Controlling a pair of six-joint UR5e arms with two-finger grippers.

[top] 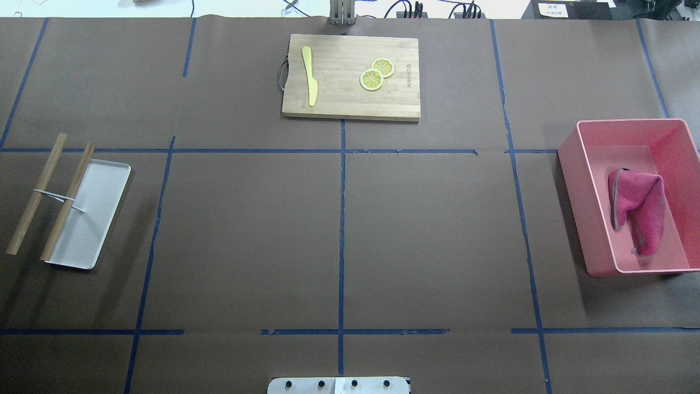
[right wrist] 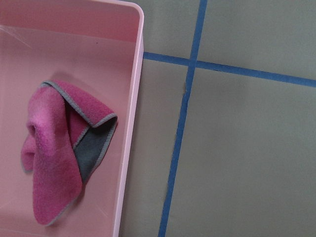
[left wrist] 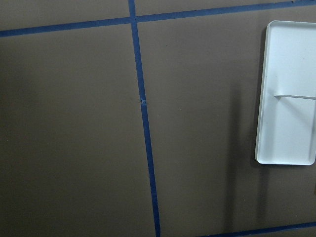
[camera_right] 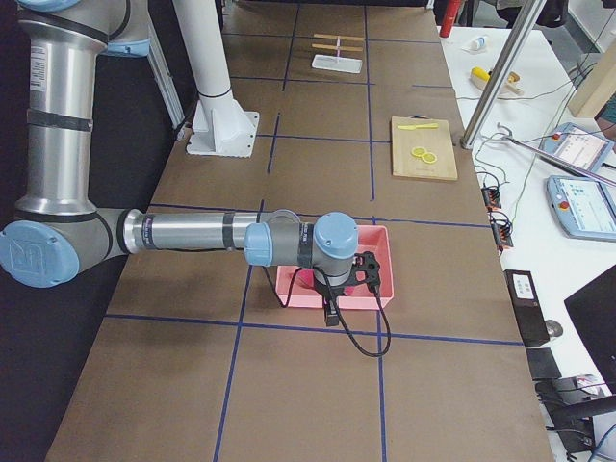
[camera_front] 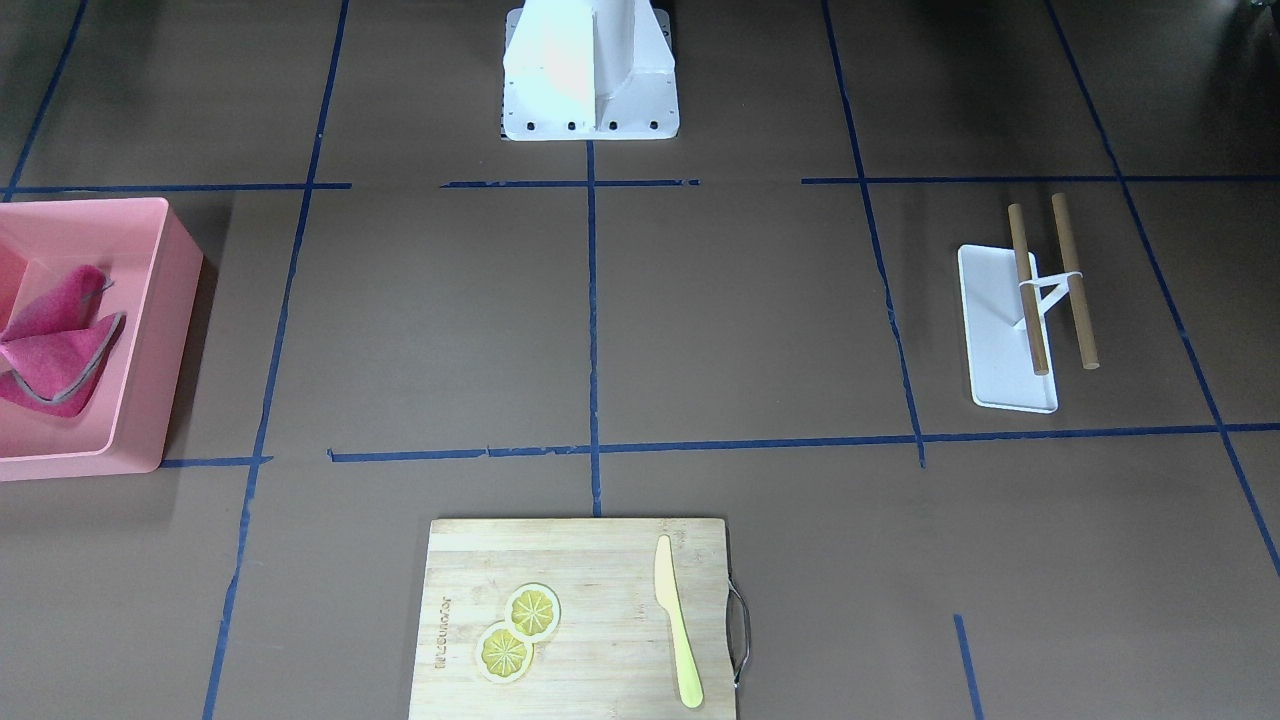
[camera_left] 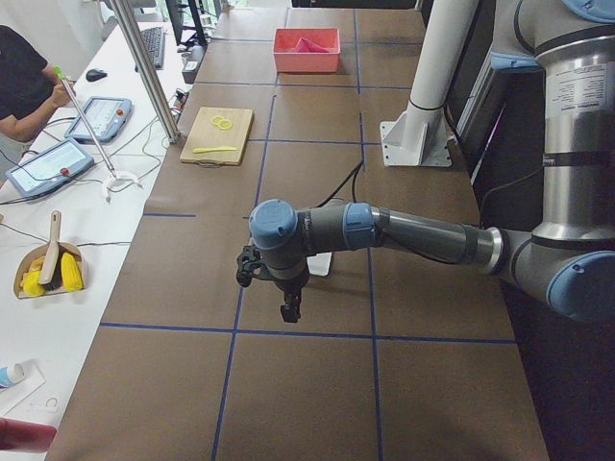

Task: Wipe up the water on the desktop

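Desktop [top: 246, 235]: a flat dark-brown surface that shows in every view, divided into large rectangles by blue tape lines [top: 342, 219]. Robot base [camera_front: 590, 70]: white, bolted at the middle of the robot's edge of the desktop. Bin [top: 571, 180]: pink, rectangular and open-topped, standing on the desktop on the robot's right. Cloth [top: 637, 210]: magenta with grey edging, lying crumpled and folded on the floor of the bin. Tray [top: 93, 219]: white and shallow, on the robot's left, well apart from the bin. Wooden rods [top: 35, 194]: two parallel rods carried on a thin white bracket rising from the tray, one above the tray's outer edge and the other beyond it. Cutting board [top: 350, 98]: light bamboo with a metal handle, at the far middle edge of the desktop. Lemon slices [top: 372, 79]: two overlapping slices on the board. Knife [top: 310, 76]: yellow, lying flat on the board, apart from the slices. Left gripper [camera_left: 288, 309]: pointing down above the desktop near the tray; I cannot tell how its jaws stand. Right gripper [camera_right: 330, 313]: pointing down at the near edge of the bin; I cannot tell how its jaws stand either.
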